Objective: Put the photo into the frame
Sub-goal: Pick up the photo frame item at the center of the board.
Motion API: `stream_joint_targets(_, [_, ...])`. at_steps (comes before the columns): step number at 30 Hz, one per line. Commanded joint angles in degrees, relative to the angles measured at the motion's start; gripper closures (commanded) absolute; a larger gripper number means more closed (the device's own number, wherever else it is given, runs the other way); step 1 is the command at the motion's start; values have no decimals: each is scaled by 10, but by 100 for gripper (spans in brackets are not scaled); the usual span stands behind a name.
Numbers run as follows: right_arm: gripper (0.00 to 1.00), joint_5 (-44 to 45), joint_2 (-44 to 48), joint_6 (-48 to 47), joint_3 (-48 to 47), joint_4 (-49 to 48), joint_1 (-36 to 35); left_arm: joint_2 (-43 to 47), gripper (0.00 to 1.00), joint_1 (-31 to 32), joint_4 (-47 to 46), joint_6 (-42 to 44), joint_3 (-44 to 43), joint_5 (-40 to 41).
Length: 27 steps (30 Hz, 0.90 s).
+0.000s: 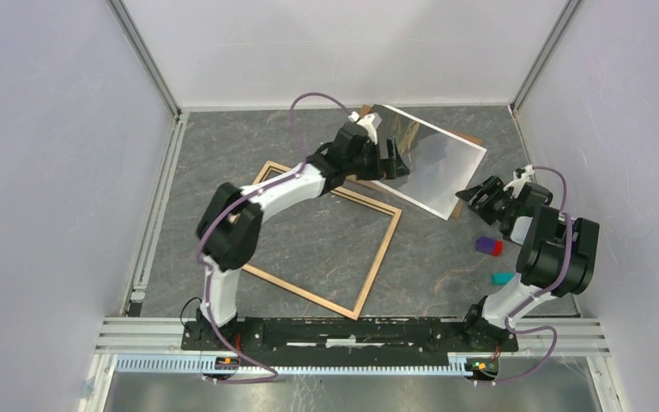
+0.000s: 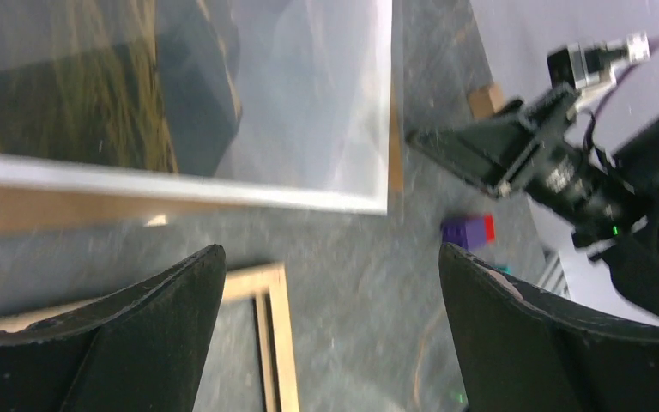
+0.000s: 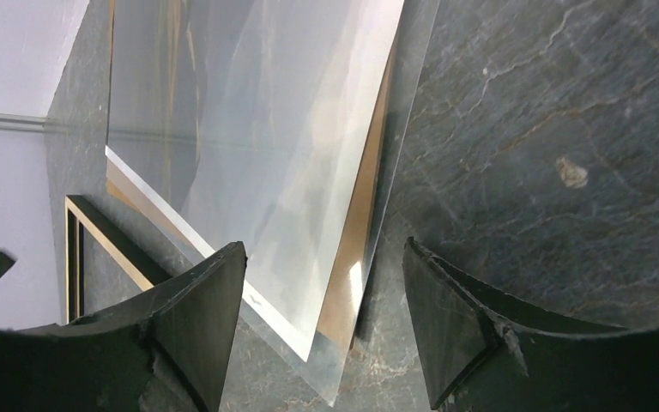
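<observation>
Top external: left gripper (image 1: 392,163) and right gripper (image 1: 474,196) gape empty near the photo (image 1: 436,159).

Left hand (image 1: 393,163) and right hand (image 1: 474,196) both spread wide.

This is a robotics lab test cell. Plain pale panels (image 1: 51,172) wall it in at 9, 12 and 3 o'clock, joined by bare aluminium posts (image 1: 146,56) at 11 and 1 o'clock. A slotted metal rail (image 1: 352,330) at 6 o'clock carries two black-and-white robot arms (image 1: 240,223) trailing purple cables (image 1: 309,99). The tabletop (image 1: 446,257) is a dark marble-patterned sheet, with small coloured blocks (image 1: 489,246) at 3 o'clock.
</observation>
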<state>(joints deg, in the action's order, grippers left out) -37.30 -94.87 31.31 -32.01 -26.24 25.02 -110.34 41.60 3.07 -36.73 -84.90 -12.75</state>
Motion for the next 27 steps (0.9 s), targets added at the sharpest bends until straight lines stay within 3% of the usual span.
stream_joint_targets(1, [26, 15, -27, -20, -30, 5, 10, -104, 1, -3, -55, -56, -119, 46])
stream_joint_targets(7, [26, 23, -31, -16, -41, -5, 21, -218, 1, -3, -36, -96, -227, 48])
stream_joint_targets(11, [26, 24, -55, -3, -43, -26, 21, -275, 2, -3, 43, -107, -299, 40])
stream_joint_targets(19, [27, -6, -134, 105, -63, -168, 22, -299, 2, -7, 77, -157, -278, 39])
stream_joint_targets(27, [27, -55, -218, 263, -79, -389, 21, -315, 2, -15, 75, -165, -275, 0])
